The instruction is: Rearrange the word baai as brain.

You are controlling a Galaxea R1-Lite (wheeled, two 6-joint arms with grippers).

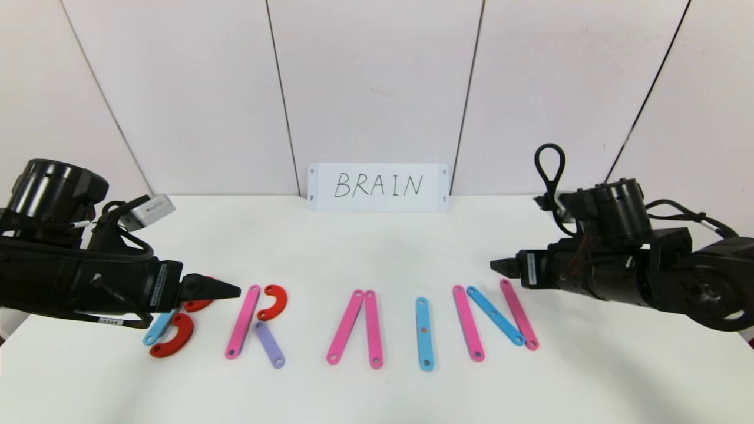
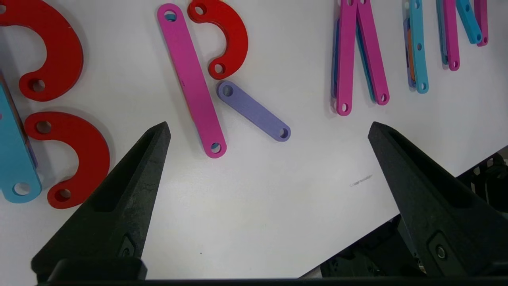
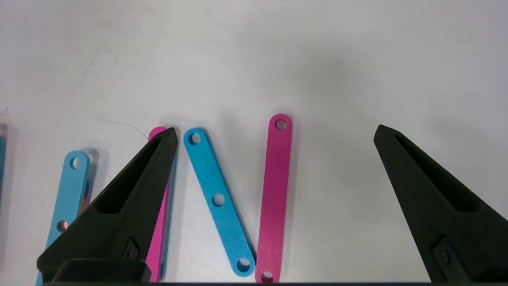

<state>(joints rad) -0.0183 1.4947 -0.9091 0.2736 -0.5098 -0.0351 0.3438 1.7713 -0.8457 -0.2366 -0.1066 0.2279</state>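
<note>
Five letters of flat pieces lie in a row on the white table [image 1: 377,253]. B is a blue strip [image 1: 158,330] with two red curves [image 1: 174,338], partly hidden by my left arm. R is a pink strip [image 1: 242,323], a red curve [image 1: 274,301] and a short lilac strip [image 1: 270,344]. A is two pink strips [image 1: 357,327]. I is one blue strip [image 1: 424,333]. N is two pink strips with a blue diagonal [image 1: 495,315]. My left gripper [image 1: 232,290] is open and empty beside R. My right gripper [image 1: 496,266] is open and empty above N [image 3: 218,198].
A white card [image 1: 378,186] with handwritten BRAIN leans on the back wall. A small grey device [image 1: 148,210] is mounted on my left arm. The table's front edge shows in the left wrist view [image 2: 397,212].
</note>
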